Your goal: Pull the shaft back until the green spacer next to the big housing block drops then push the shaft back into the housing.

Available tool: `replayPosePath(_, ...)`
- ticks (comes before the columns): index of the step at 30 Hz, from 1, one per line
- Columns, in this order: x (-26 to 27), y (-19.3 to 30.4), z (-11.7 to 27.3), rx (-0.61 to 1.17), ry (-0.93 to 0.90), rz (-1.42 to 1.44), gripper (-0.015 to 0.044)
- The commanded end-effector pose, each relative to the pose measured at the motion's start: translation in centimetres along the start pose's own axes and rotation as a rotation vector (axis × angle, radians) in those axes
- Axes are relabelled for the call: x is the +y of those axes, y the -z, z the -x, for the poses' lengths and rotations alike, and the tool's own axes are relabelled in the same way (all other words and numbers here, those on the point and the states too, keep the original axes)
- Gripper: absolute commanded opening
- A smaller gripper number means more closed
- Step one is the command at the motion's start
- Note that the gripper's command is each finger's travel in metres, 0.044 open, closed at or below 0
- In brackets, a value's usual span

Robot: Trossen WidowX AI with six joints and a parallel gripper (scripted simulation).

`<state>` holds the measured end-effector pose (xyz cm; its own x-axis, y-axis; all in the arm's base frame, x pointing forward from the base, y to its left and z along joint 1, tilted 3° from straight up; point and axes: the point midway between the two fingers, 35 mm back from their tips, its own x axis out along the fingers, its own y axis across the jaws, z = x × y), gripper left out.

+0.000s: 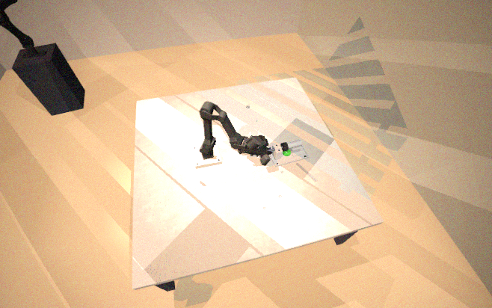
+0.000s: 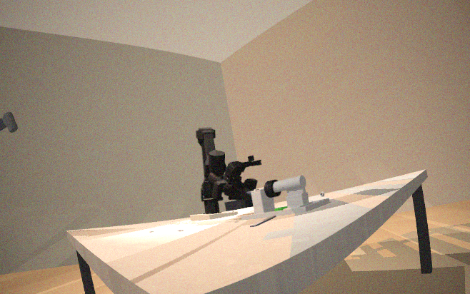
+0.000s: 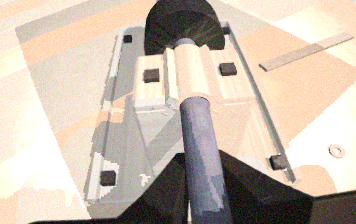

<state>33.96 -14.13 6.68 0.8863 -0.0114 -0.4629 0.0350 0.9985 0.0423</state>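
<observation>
My gripper (image 1: 270,150) (image 3: 198,159) is shut on the grey-blue shaft (image 3: 200,130), at the near side of the pale block (image 1: 277,151) (image 2: 263,201) (image 3: 150,95). The shaft runs through the block's top; a short piece shows beyond it, before the black spacer (image 1: 285,146) (image 2: 271,188) (image 3: 185,22). The black spacer hangs upright between this block and the pale cylinder (image 2: 291,183), which rests on a second block (image 2: 297,200). The green spacer (image 1: 286,152) (image 2: 281,208) lies low on the base plate between the blocks, off the shaft. The shaft's far tip is hidden.
The base plate (image 1: 293,161) (image 2: 316,205) has raised side rails and dark bolts. A thin flat bar (image 1: 306,172) (image 2: 263,221) (image 3: 306,52) lies beside it. A small ring (image 3: 336,151) lies on the table. A second dark arm stands on a black pedestal (image 1: 52,80) beyond the table.
</observation>
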Motion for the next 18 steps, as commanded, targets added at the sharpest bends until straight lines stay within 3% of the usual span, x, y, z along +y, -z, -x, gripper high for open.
replayPosePath(1, 0.01, -0.19, -0.17, -0.002, 0.000, -0.001, 0.0000)
replayPosePath(18, 0.02, -0.48, -0.64, -0.002, 0.000, -0.001, 0.0000)
